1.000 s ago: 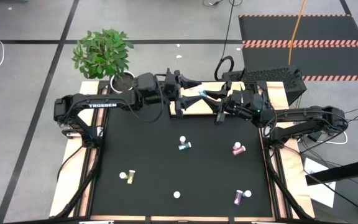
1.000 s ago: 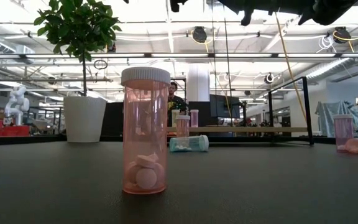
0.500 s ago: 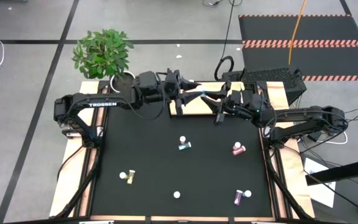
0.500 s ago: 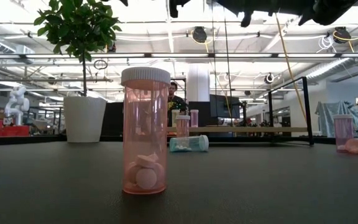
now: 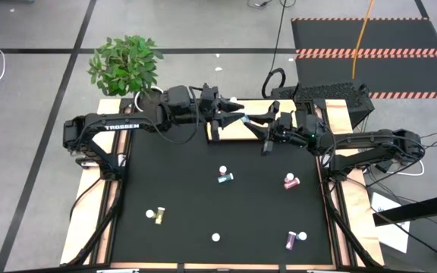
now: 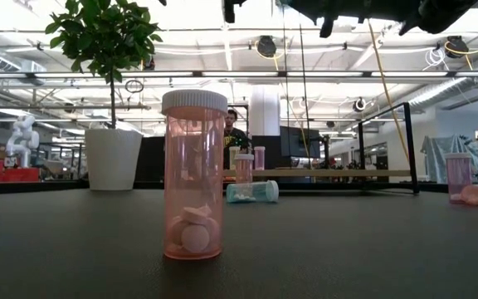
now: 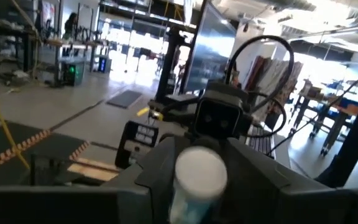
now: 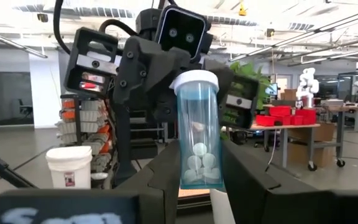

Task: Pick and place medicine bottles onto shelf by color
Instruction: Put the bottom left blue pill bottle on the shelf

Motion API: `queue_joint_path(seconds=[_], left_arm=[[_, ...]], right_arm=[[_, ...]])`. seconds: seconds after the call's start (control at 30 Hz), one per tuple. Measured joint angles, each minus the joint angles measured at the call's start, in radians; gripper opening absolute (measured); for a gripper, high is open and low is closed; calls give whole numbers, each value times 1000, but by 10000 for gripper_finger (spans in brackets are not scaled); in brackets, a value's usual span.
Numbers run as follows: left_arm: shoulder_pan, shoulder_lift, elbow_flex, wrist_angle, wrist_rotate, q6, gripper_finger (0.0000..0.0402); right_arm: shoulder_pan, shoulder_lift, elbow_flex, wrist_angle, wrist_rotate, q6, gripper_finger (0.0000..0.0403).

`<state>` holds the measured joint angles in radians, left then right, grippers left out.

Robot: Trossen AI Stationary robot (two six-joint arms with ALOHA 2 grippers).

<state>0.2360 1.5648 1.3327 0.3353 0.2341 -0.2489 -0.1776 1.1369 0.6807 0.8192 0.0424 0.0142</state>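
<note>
A teal-blue medicine bottle (image 8: 197, 130) with a white cap, white pills visible through its wall, is held in the air above the shelf (image 5: 237, 125) at the far edge of the black tabletop (image 5: 188, 197). It is clamped between the fingers of the right hand (image 5: 260, 121), and the left hand (image 5: 234, 117) is met at its cap end; the fingers of the left hand are closed in around the white cap, though full contact cannot be confirmed. No label can be read on the bottle. "TROSSEN" is printed in white on the left arm (image 5: 120, 127). Other bottles are scattered over the tabletop: a teal one (image 5: 224, 177) lying centrally, a magenta one (image 5: 290, 181), a purple one (image 5: 293, 240), and a yellow-green one (image 5: 158, 215). A pink bottle (image 6: 193, 174) stands upright close to the low camera, its pills visible. The shelf is largely hidden by both hands.
</note>
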Motion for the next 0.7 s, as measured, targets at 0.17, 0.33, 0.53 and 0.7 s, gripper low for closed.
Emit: queue_joint_path(seconds=[0.17,0.33,0.53,0.7], left_arm=[[6,-33,0,-74,0,28,178],[2,-21,0,-112,4,-35,203],[-28,-11,-1,-156,-11,18,213],[-27,-13,0,-152,-19,31,214]], right_arm=[[0,-1,0,15,7,4,98],[0,0,0,6,-9,11,98],[0,0,0,-16,-22,12,98],[0,1,0,-57,-22,11,98]])
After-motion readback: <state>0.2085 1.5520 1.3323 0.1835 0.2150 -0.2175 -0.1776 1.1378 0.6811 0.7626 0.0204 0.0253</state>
